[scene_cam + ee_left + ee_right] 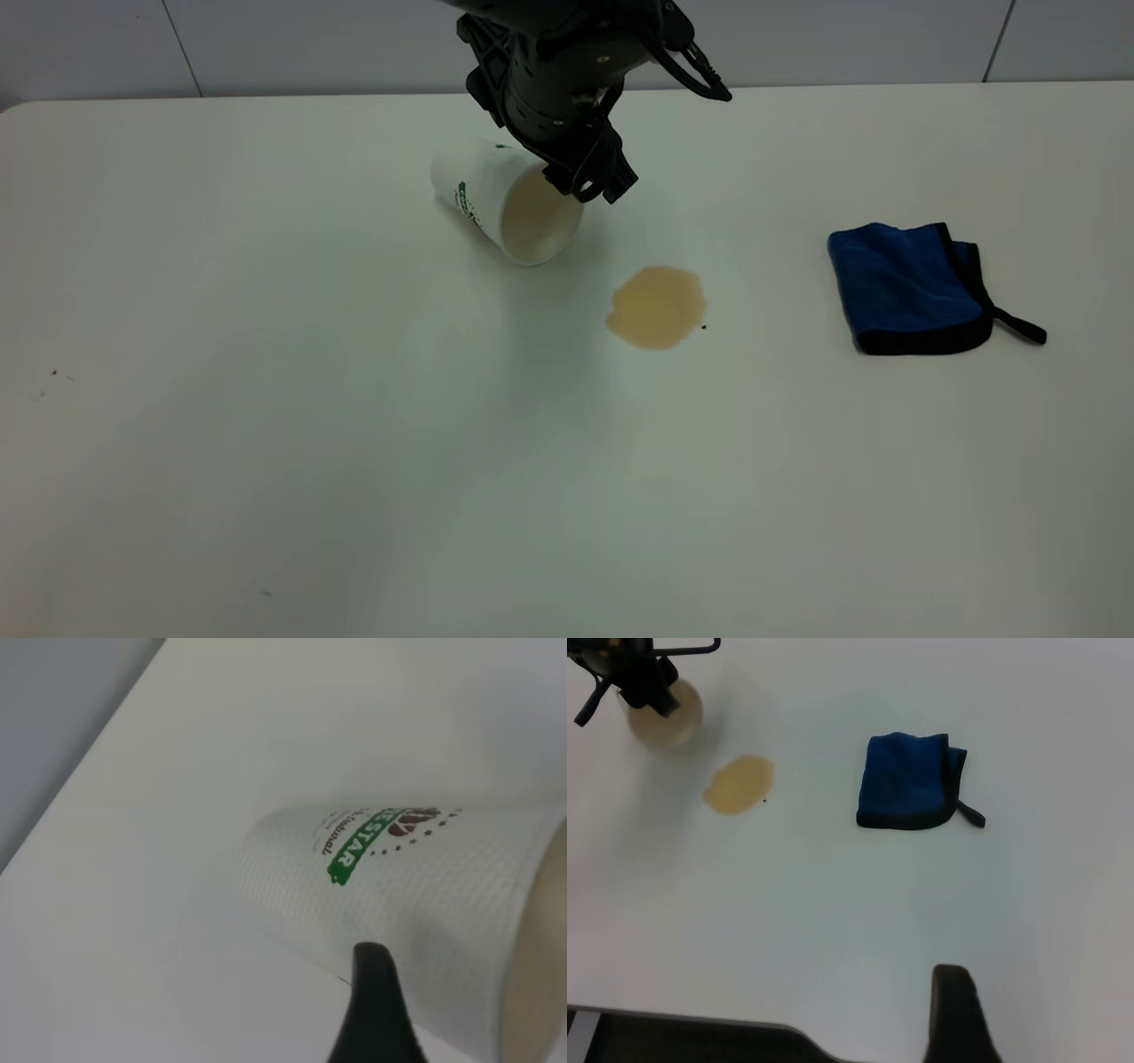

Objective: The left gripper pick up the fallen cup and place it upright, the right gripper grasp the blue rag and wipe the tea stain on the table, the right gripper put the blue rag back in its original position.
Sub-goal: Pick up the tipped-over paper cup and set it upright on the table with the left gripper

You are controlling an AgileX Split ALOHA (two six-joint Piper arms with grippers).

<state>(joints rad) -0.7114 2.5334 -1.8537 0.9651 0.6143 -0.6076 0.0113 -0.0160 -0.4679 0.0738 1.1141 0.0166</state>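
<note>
Now at the rim of the cup (505,202), lying tilted on the table (266,443) beside the stain (656,307); left gripper (589,182) spread unclear; thin and crushable, best pinched lightly near the mouth.

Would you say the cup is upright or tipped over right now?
Tipped: the cup lies on its side, its mouth facing the tea stain.

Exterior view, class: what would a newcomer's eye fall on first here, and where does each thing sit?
The black left gripper reaches down from the far edge to the rim of the cup, which is tipped with its tan-stained mouth facing the camera. Just right of the cup, the tea stain lies on the table. Far right, apart from both, lies the blue rag, untouched.
</note>
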